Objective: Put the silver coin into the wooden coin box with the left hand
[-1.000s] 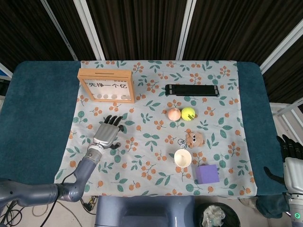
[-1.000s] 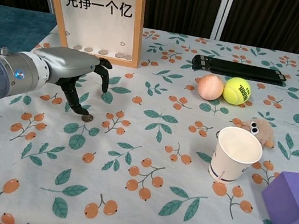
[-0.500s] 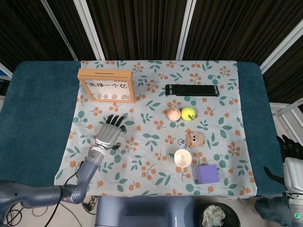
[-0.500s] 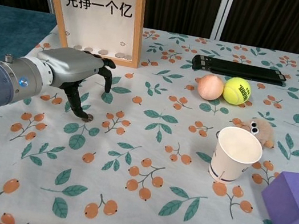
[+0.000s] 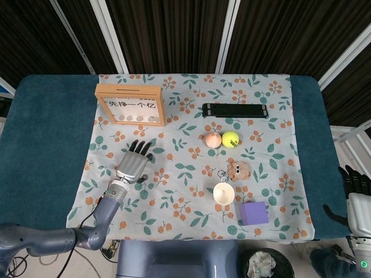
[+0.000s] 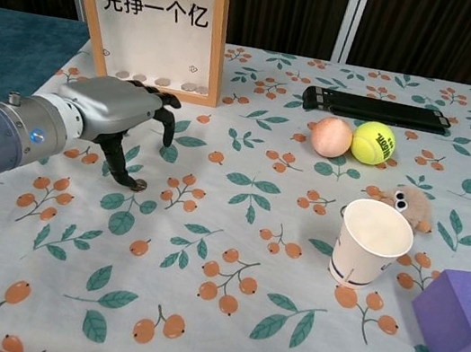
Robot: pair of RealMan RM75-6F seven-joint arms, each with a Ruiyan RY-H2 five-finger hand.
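The silver coin (image 6: 139, 185) lies flat on the floral cloth, in front of the wooden coin box (image 6: 149, 19) (image 5: 130, 104). The box stands upright at the back left, with several coins behind its front pane. My left hand (image 6: 118, 114) (image 5: 134, 163) arches over the cloth with its fingers curved down and apart. Its thumb tip (image 6: 129, 177) is at the coin's left edge and nothing is gripped. In the head view the hand hides the coin. My right hand (image 5: 356, 186) hangs off the table's right edge, fingers straight, holding nothing.
A peach (image 6: 331, 137) and a tennis ball (image 6: 374, 142) sit mid-table, behind them a black bar (image 6: 377, 109). A paper cup (image 6: 370, 244), a small plush toy (image 6: 410, 207) and a purple block (image 6: 464, 317) stand to the right.
My left hand shifted slightly towards the coin and its thumb tip came down beside it. The coin has not moved, and the right hand is still.
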